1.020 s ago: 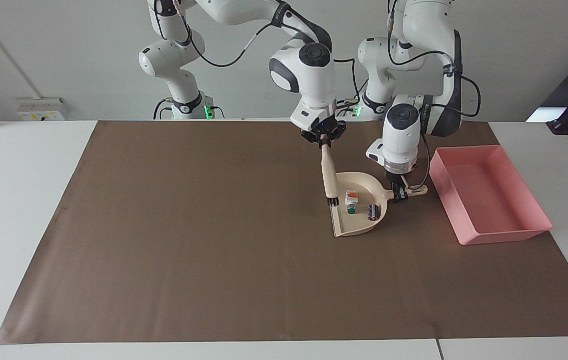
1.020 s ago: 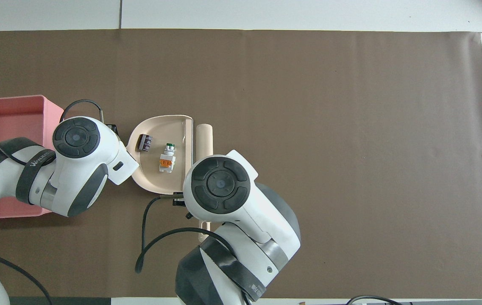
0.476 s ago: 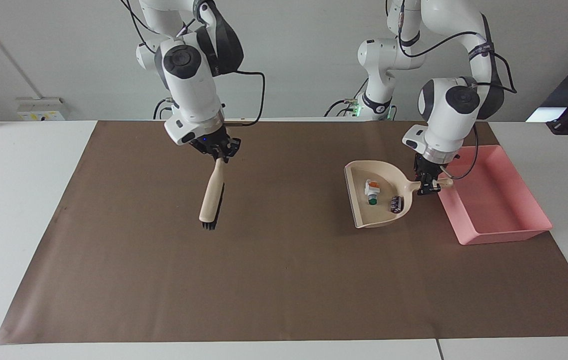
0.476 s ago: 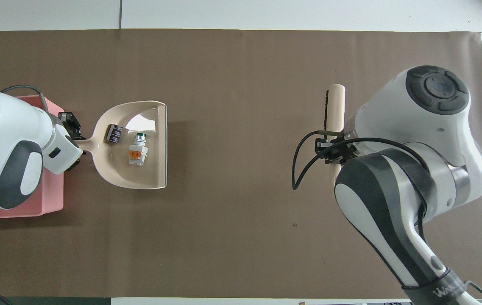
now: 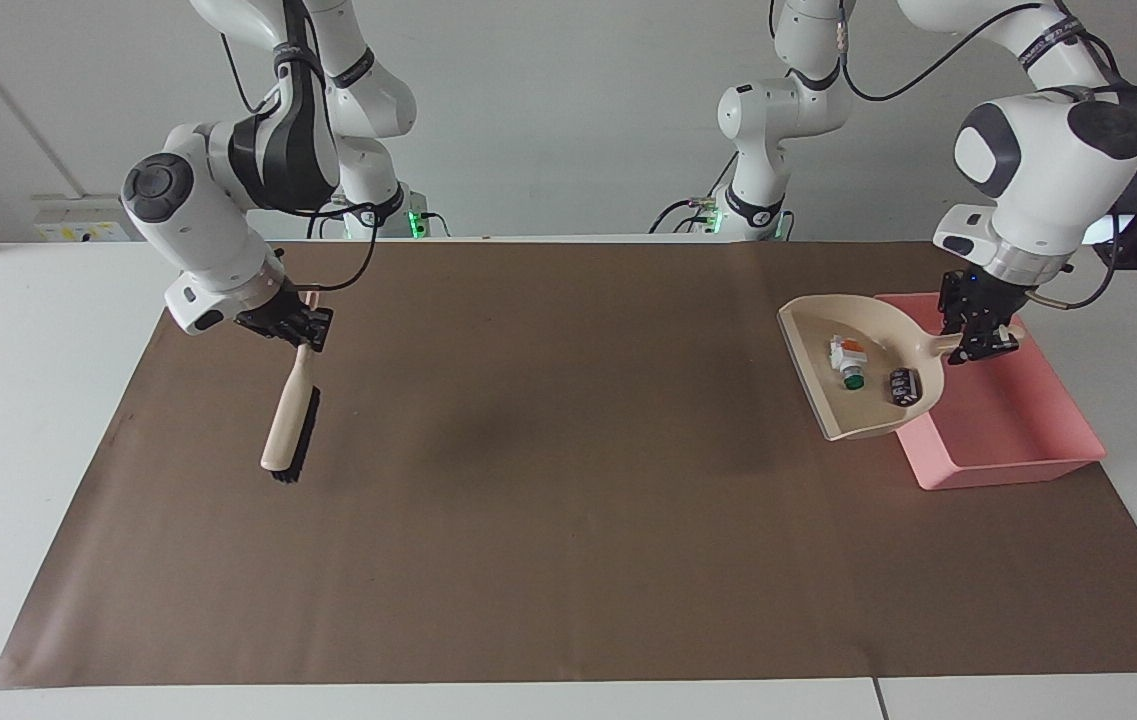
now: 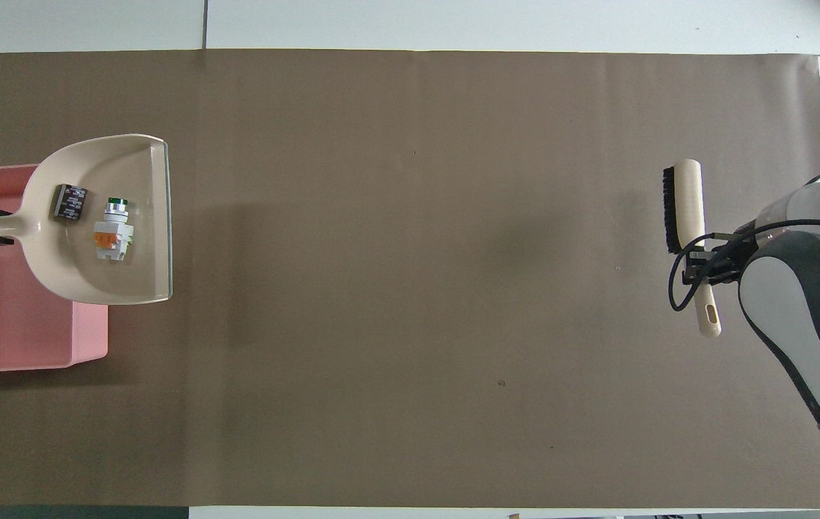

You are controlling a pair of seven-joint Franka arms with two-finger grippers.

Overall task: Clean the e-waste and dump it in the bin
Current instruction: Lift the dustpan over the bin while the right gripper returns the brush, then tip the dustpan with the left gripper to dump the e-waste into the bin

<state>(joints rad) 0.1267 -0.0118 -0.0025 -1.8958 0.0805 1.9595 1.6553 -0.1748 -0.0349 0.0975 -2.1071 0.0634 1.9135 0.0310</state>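
We see the left hand (image 5: 978, 340) clamped on the dustpan (image 5: 863, 385) handle, raised over the pink bin (image 5: 1013, 430), 2 e-waste (image 5: 849, 361) parts visible in the pan, bin partly hidden beneath, right hand (image 5: 296, 327) clamped on a brush (image 5: 286, 425) over the desk (image 5: 528, 480).

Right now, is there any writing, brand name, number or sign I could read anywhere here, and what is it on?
No text here can be read.
Black part in the dustpan: pale printing, too small to read.
Wall box: yellow label, too blurred to read.
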